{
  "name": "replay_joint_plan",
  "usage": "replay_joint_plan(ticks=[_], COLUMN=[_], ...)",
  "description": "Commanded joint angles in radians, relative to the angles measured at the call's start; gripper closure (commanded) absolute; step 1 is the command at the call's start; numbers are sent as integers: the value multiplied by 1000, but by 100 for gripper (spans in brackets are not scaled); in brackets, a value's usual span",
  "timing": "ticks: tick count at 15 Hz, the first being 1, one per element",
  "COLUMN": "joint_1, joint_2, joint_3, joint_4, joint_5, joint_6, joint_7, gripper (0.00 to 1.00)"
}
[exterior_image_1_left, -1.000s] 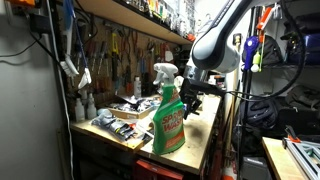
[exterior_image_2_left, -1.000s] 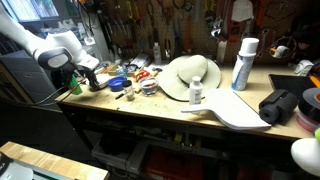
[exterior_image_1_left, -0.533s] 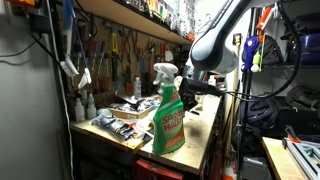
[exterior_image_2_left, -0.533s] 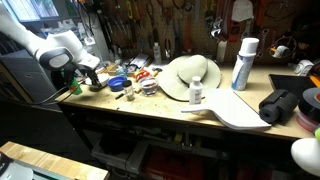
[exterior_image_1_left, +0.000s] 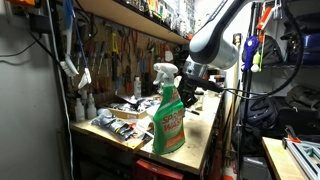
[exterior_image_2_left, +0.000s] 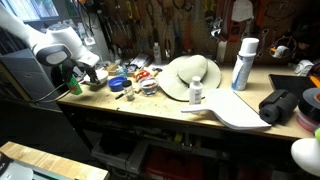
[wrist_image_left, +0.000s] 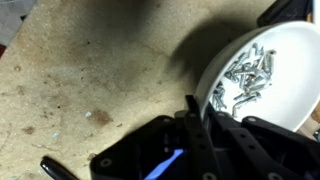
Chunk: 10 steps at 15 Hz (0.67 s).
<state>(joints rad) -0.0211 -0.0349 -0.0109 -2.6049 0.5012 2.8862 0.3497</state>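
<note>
Since a second ago the arm has risen a little, so the gripper (exterior_image_2_left: 85, 78) now hangs just above the bench (wrist_image_left: 70, 80) at its left end. In the wrist view the fingers are dark and blurred. They seem close together, closed on the bowl's rim.

The bowl (wrist_image_left: 290, 45) is the nearest thing. It sits just right of the gripper and slightly farther back, its rim between the fingers.

Risks, as I judge them:
- A sideways sweep to the right could tug the bowl's rim, tipping it or sliding it along the bench.
- The spray bottle (exterior_image_1_left: 168, 118) stands upright close beside the arm near the bench end, so a swing of the wrist could knock it over or off the edge.

Containers:
- The bowl holds a loose heap of screws (wrist_image_left: 248, 72), which would scatter if it tipped.
- The spray bottle is green and its fill level is unclear.
- A can (exterior_image_2_left: 243, 63) stands upright far to the right, well apart, and its contents are hidden.
</note>
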Motion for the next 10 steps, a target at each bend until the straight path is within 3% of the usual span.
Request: replay_joint_plan(ticks=[1,4,6,8,9,10], joint_1=[-5,-21,-77,-205,-304,-348], joint_2=[-86,-135,-155,-168,-173,-193], joint_3=[-20,-44,-43,9,63,73], joint_4=[13,24,12,7,7,12], joint_5=[94,73,-103,-297,-386,-473], joint_6=[-109,-143,-95,-99,-105,-132], joint_7=[-40,-9,88,181,221,268], gripper=[98,98,98,98,98,98])
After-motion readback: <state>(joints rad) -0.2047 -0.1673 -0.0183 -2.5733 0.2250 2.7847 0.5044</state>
